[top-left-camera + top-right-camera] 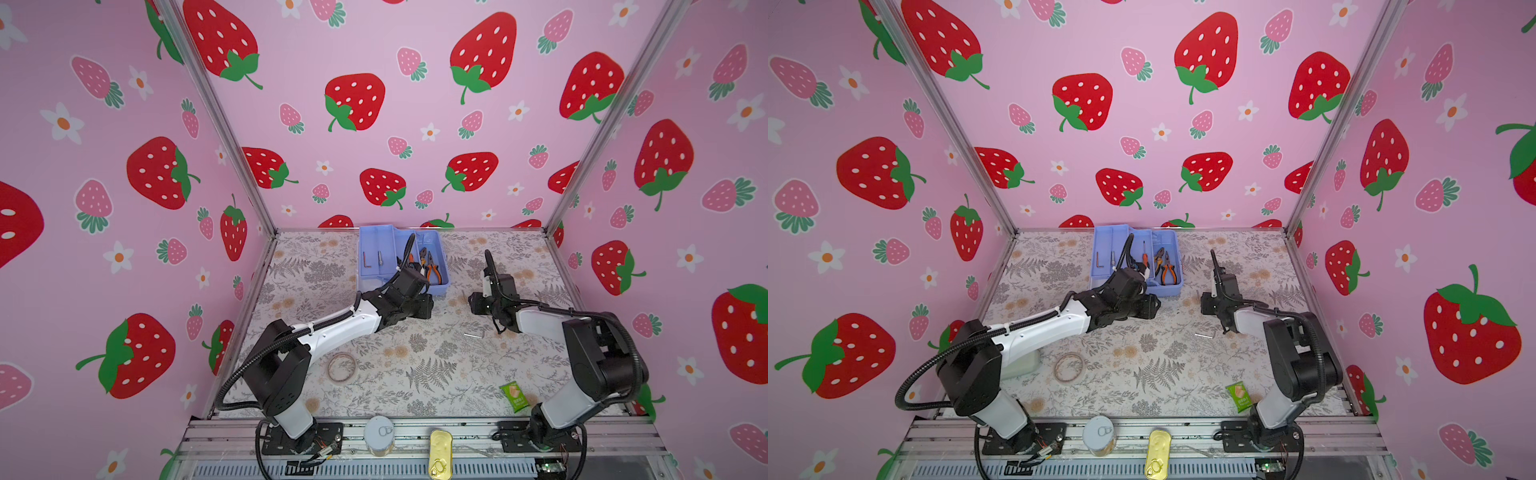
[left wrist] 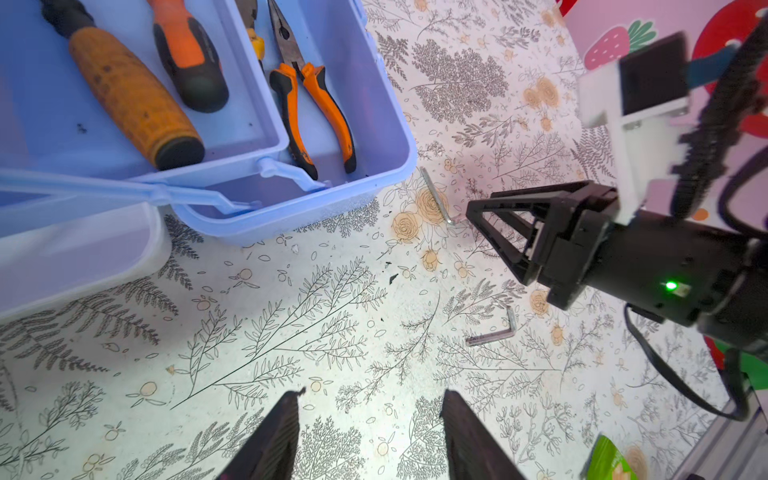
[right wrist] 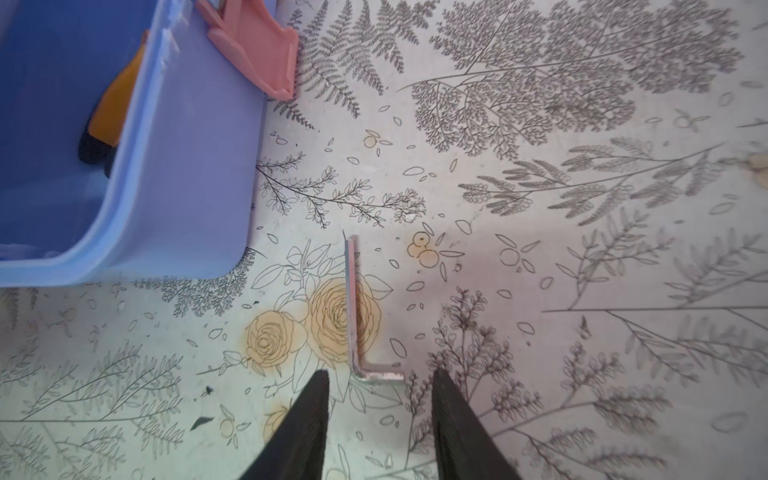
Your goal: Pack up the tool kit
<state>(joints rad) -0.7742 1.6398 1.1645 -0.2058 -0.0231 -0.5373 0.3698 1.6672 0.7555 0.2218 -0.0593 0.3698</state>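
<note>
The tool kit's light blue case (image 1: 376,239) (image 1: 1108,241) stands open at the back middle of the table. Orange-handled pliers (image 2: 316,112) (image 1: 432,268), two screwdrivers (image 2: 137,95) and a hex key (image 1: 365,259) lie in it. My left gripper (image 2: 374,395) hovers open over bare table just in front of the case, holding nothing. My right gripper (image 3: 380,374) (image 1: 473,301) is open, low over a silver hex key (image 3: 353,307) (image 2: 436,195) lying right of the case. The key's short leg lies just ahead of the fingertips. Another hex key (image 1: 473,335) (image 2: 494,332) lies nearer the front. The pink latch (image 3: 257,45) hangs off the case.
A clear tape ring (image 1: 341,367) lies front left and a green packet (image 1: 515,397) front right. A round grey tin (image 1: 379,434) and a yellow oblong tin (image 1: 440,455) sit on the front rail. A pale green case (image 1: 1023,363) shows behind the left arm.
</note>
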